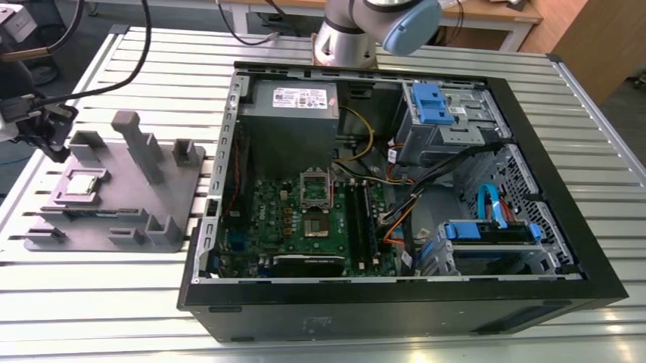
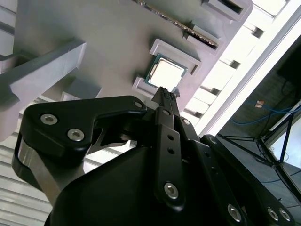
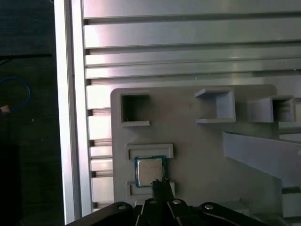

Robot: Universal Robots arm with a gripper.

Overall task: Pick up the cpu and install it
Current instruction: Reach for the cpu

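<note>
Presently the cpu [image 3: 149,170] lies seated in its recess on the grey fixture [image 3: 202,155], not yet lifted. Gripper [image 3: 161,181] hovers at its edge, fingers closed together, holding nothing. Installation outstanding.

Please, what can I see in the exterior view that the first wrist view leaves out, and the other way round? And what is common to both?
Extra in the exterior view: the open computer case, its motherboard and the arm's base behind the case.
Extra in the first wrist view: a blue cable beside the table, and the green rim of the cpu seen close, with the tip of the tool at its edge.
Both: the grey fixture, the cpu lying in its recess, the tool and the slatted table.
</note>
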